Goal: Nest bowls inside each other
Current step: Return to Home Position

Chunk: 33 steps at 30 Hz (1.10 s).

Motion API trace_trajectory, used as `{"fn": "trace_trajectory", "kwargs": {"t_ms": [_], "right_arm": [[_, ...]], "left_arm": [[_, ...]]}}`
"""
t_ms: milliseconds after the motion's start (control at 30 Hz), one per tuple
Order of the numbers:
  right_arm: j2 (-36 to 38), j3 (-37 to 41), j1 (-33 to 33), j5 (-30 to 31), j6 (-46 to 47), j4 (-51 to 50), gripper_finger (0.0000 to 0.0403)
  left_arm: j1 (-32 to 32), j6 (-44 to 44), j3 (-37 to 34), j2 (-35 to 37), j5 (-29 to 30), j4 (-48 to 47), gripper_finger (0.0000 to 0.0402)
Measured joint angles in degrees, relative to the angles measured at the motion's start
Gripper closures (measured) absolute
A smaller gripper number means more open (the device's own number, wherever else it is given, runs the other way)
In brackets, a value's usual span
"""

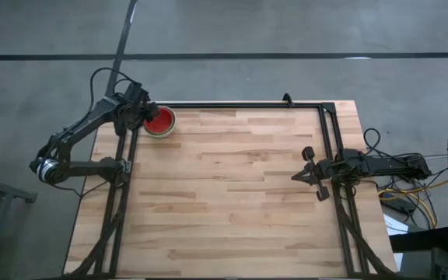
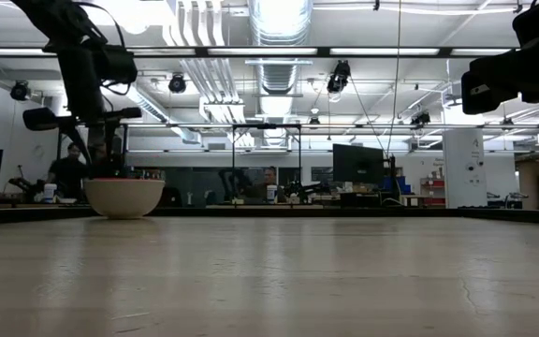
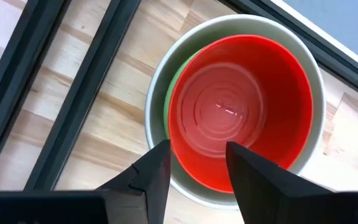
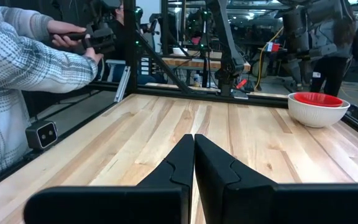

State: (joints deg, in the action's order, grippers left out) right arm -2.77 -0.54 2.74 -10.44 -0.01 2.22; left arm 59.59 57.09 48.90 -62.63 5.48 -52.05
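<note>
The bowls stand nested at the table's far left corner. A grey-white bowl [image 1: 167, 129] [image 3: 160, 87] rests on the wood, a green bowl shows as a sliver [image 3: 169, 106] inside it, and a red bowl [image 3: 241, 112] [image 4: 317, 98] sits innermost. My left gripper [image 3: 197, 163] [image 1: 148, 117] hangs over the stack's rim, slanting down, its fingers apart. One finger [image 3: 159, 165] is outside the red bowl's wall and the other [image 3: 253, 177] is over its inside. My right gripper [image 4: 194, 149] [image 1: 298, 176] waits shut at the table's right side, pointing level. My left gripper straddles the red bowl's near wall [image 3: 194, 177] from above, slanting down, one finger inside and one outside. The gap between the fingers is wider than the wall, and I cannot tell whether either finger touches it. The red bowl sits level in the stack.
Black frame rails [image 3: 73, 81] run beside the stack along the table's left and far edges [image 1: 239, 104]. A person in a checked sleeve [image 4: 23, 68] stands beyond the table's edge in the right wrist view. The bare wood [image 1: 232, 187] stretches between the arms.
</note>
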Motion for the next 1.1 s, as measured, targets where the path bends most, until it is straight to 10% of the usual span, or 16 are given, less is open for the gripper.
{"fn": "trace_trajectory", "kwargs": {"t_ms": [1100], "right_arm": [[-0.01, -0.01, -0.01, 0.0, 0.0, 0.0, 0.0394]], "left_arm": [[-9.08, -12.36, 4.88, 6.36, -3.48, 6.45, 0.0243]]}}
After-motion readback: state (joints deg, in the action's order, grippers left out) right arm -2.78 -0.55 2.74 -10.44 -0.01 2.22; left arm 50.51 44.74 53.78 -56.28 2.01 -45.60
